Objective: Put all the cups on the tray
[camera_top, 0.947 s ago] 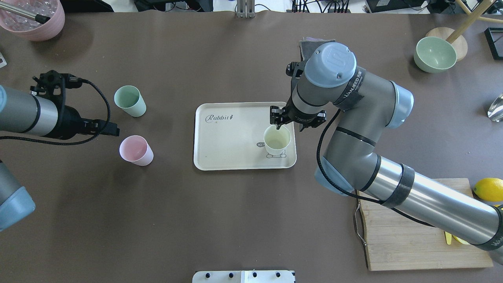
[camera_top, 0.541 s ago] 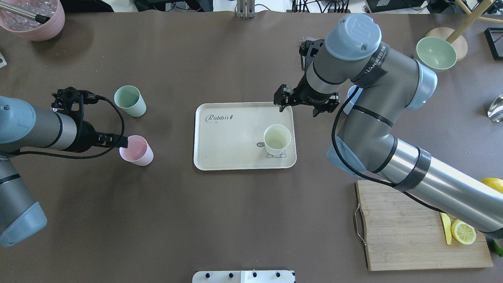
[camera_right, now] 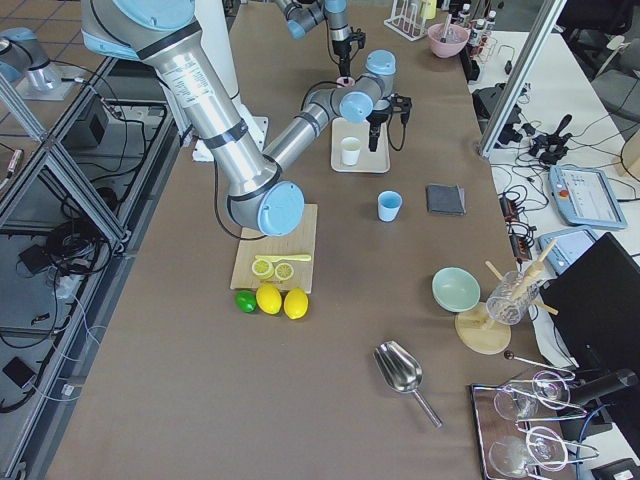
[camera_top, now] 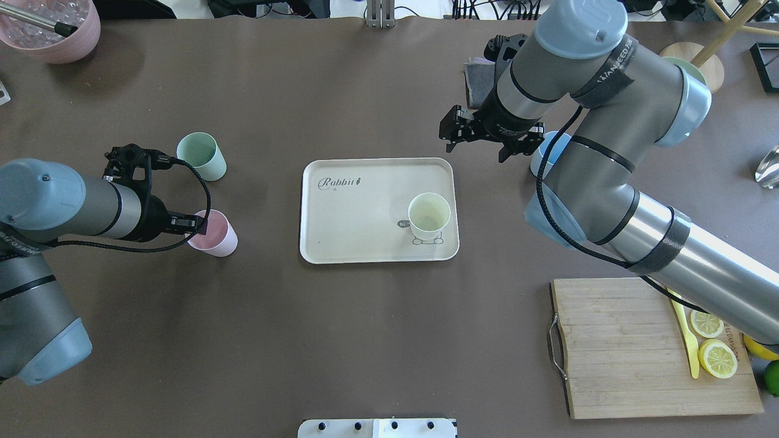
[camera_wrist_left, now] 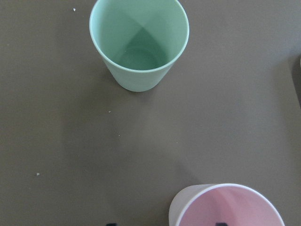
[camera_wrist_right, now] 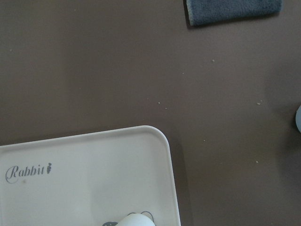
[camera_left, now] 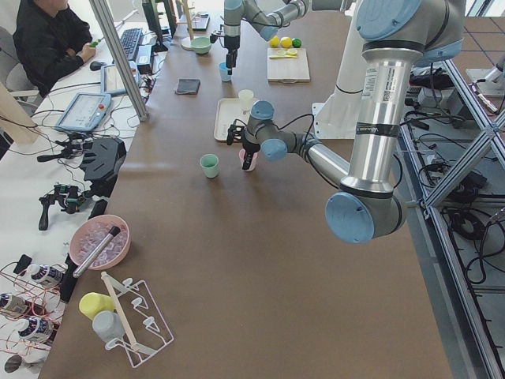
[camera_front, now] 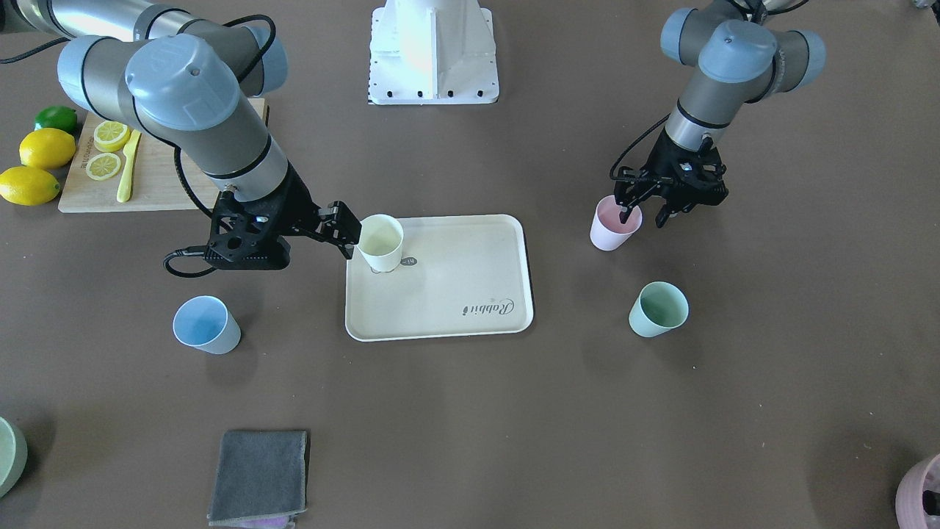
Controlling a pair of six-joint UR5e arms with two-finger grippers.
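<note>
L gripper [camera_front: 642,215] low, jaws apart; R gripper [camera_top: 478,149] aloft, jaws spread.

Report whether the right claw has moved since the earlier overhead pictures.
Yes. The right claw was at the yellow cup; it now hangs open beyond the tray, past its far right corner.

Brown matte surface [camera_top: 243,340], even light, soft shadows. Left-end view: aluminium frame post [camera_left: 118,57] at 11 o'clock, cluttered white side desk [camera_left: 31,181] at 9 o'clock. Right-end view: tan floor [camera_right: 40,320] with loose cables at 9 o'clock.
</note>
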